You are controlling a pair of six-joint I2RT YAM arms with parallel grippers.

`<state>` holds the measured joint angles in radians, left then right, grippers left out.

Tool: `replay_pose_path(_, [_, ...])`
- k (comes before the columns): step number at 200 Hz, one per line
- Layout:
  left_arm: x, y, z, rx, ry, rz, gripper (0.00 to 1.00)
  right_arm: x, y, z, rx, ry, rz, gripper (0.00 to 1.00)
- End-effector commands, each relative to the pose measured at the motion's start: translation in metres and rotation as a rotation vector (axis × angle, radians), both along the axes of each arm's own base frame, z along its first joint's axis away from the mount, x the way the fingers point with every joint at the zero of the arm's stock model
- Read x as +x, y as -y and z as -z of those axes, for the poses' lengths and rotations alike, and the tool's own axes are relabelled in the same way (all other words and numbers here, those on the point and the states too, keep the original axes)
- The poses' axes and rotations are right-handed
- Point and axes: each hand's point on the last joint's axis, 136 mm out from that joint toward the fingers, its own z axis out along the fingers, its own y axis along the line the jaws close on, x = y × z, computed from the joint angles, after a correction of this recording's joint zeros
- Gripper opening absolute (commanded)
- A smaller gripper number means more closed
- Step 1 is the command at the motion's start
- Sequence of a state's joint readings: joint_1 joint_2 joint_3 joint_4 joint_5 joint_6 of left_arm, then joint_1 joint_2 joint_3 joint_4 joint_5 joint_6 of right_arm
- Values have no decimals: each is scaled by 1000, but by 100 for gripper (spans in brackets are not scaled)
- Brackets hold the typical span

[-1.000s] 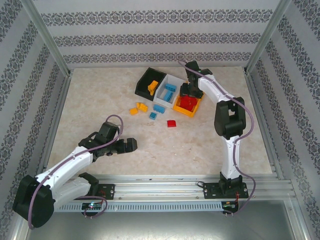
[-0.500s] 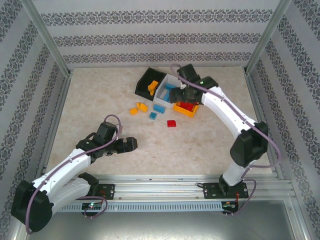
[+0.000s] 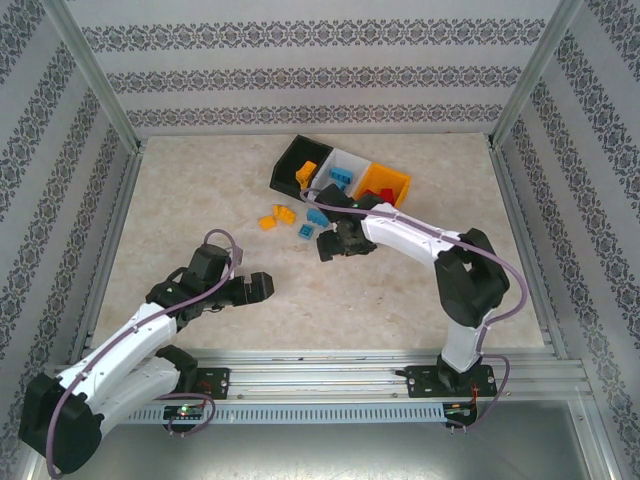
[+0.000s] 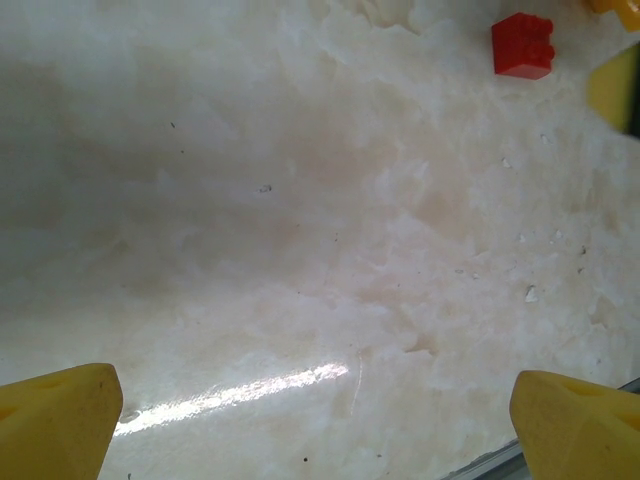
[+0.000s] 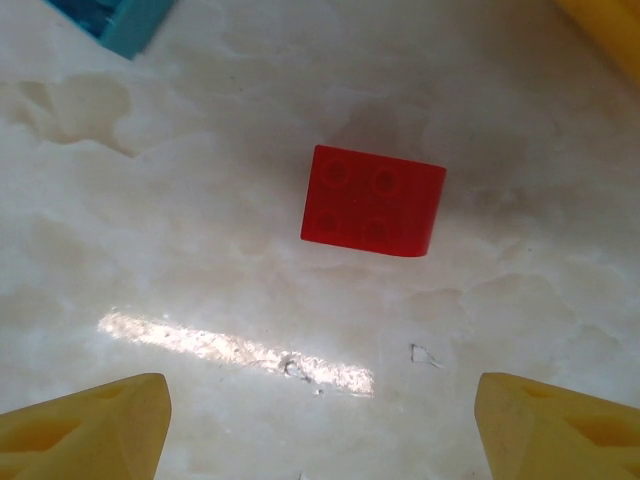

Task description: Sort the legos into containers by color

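Observation:
A red lego (image 5: 372, 200) lies flat on the marble table, just ahead of my open right gripper (image 5: 320, 410), whose jaws hold nothing. From above, the right gripper (image 3: 335, 243) hovers over that spot and hides the brick. Two orange legos (image 3: 276, 217) and two blue legos (image 3: 312, 224) lie loose to its left. The containers stand in a row behind: the black bin (image 3: 287, 158) with an orange brick, the white bin (image 3: 352, 160) with blue bricks, the orange bin (image 3: 398, 181) with red ones. My left gripper (image 3: 262, 287) is open over bare table; its wrist view shows the red lego (image 4: 522, 45) far ahead.
Metal frame rails (image 3: 110, 230) border the table on the left, right and near sides. A blue lego (image 5: 120, 20) and the orange bin's corner (image 5: 610, 25) lie at the top edges of the right wrist view.
My right arm swung from above the orange bin down and left to hover over the loose red lego, jaws widening. The left arm barely shifted.

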<state>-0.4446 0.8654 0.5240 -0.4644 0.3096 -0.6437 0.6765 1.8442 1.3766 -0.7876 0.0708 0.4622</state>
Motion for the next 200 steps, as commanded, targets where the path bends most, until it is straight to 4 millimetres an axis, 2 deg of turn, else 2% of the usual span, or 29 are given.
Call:
replay_pose_path(1, [-1,-5,-5,4,10,-18,100,15,0,13,-5,0,30,78])
replay_pose_path(30, [-2,-7,-3,13,9,-18,100,27,3,29,-12,-34,45,77])
replay_pose_path(113, [-2,-9,-4,21,11,-20,100,45,2,48,-34,-65,46,71])
replay_pose_path(200, [-2,-10,-2,25,7,-23,100,43,7,64,-35,-101,64,58])
